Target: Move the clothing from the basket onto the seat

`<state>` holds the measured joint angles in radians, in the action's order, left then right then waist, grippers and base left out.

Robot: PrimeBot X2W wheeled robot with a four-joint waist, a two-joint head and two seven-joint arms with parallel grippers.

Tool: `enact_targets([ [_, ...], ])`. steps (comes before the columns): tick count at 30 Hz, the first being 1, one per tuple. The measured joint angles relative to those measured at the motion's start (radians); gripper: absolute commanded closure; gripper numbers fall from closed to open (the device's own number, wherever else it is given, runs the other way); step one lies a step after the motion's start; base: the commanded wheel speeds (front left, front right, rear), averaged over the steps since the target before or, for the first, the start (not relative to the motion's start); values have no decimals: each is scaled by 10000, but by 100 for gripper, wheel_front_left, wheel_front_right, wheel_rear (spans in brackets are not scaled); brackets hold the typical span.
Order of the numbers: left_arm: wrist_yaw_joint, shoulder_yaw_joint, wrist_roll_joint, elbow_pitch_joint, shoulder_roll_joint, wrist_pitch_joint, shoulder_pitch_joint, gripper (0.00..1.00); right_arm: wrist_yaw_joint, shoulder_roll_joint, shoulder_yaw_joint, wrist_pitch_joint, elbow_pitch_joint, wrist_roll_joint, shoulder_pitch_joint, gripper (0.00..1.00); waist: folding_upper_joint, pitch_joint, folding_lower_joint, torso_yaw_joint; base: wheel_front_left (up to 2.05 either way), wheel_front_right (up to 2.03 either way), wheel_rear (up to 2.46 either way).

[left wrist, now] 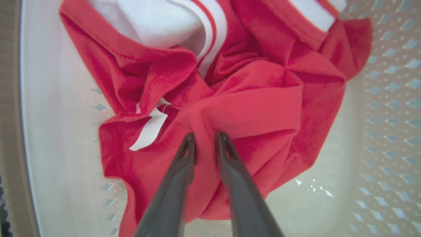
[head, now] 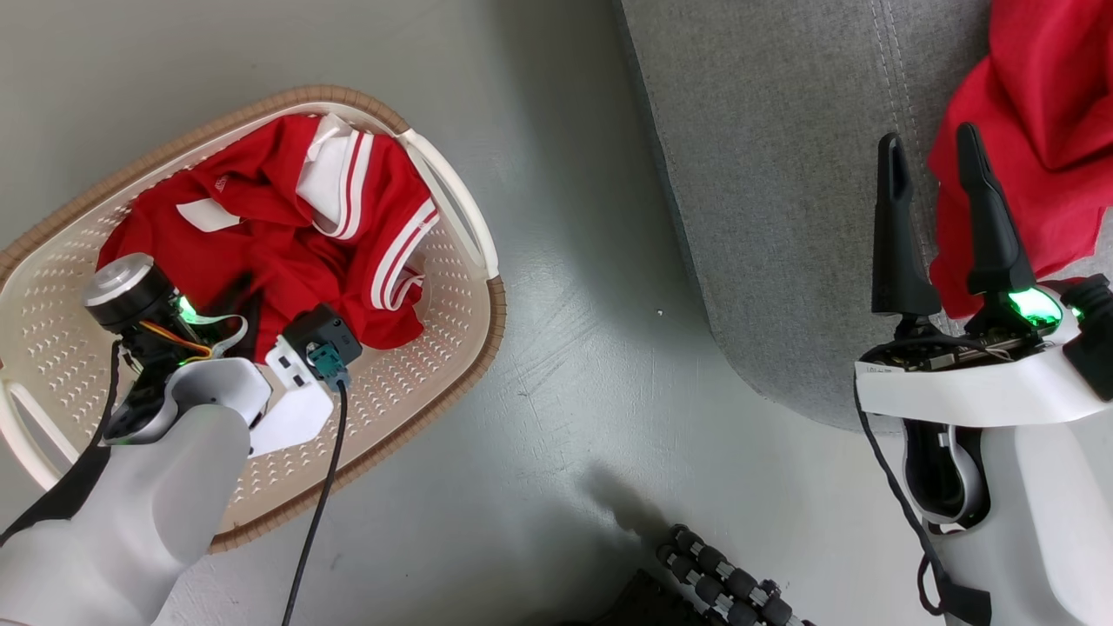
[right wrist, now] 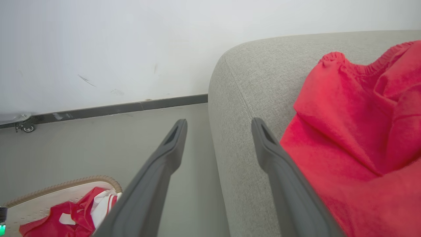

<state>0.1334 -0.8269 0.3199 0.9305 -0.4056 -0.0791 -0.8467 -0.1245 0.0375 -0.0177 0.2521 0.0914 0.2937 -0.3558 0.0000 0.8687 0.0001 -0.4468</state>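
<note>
Red clothing [head: 287,261], white-striped trim; cream basket [head: 435,369], brown rim; grey seat [head: 765,174].

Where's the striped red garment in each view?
Head view: striped red garment at upper left, lying in the basket.
Left wrist view: centre, a fold pinched by the left gripper.
Right wrist view: bottom-left corner.
Shared landmark: the cream basket around it.

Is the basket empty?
No, not empty. A crumpled red shirt with white stripes lies inside the basket, and the left gripper pinches a fold of it.
</note>
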Motion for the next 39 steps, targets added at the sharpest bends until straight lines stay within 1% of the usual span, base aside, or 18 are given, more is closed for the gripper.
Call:
enact_targets([
  [5, 6, -2, -6, 50, 38, 25, -1, 100, 0, 0, 15, 0, 2, -2, -5, 0, 0, -1, 0, 9, 0, 0, 0],
  [11, 109, -73, 12, -105, 301, 194, -116, 100, 0, 0, 31, 2, 8, 96, -200, 0, 0, -66, 0, 79, 0, 0, 0],
  [19, 209, -84, -6, -148, 272, 454, -200, 100, 0, 0, 42, 2, 65, 161, -365, 0, 0, -267, 0, 249, 0, 0, 0],
  [25, 309, 59, -274, -297, 366, 673, -200, 100, 0, 2, 115, 2, 140, 144, -381, 0, 0, -494, 0, 401, 0, 0, 0],
  [27, 407, 82, -313, -418, 454, 828, -198, 100, 0, 2, 134, 2, 155, 140, -381, 0, -1, -585, 0, 459, 0, 0, 0],
  [32, 487, 174, -493, -721, 500, 1273, -182, 100, 0, 4, 161, 2, 238, 2, -383, 0, 0, -828, 0, 627, 0, 0, 0],
  [37, 529, 307, -765, -1053, 694, 1707, -128, 100, 0, 6, 142, 2, 364, -163, -390, 0, 0, -1093, 0, 820, 0, 0, 0],
  [39, 654, 370, -894, -1202, 719, 1818, -32, 100, 0, 6, 148, 2, 393, -265, -394, 0, 0, -1207, 0, 903, 0, 0, 0],
])
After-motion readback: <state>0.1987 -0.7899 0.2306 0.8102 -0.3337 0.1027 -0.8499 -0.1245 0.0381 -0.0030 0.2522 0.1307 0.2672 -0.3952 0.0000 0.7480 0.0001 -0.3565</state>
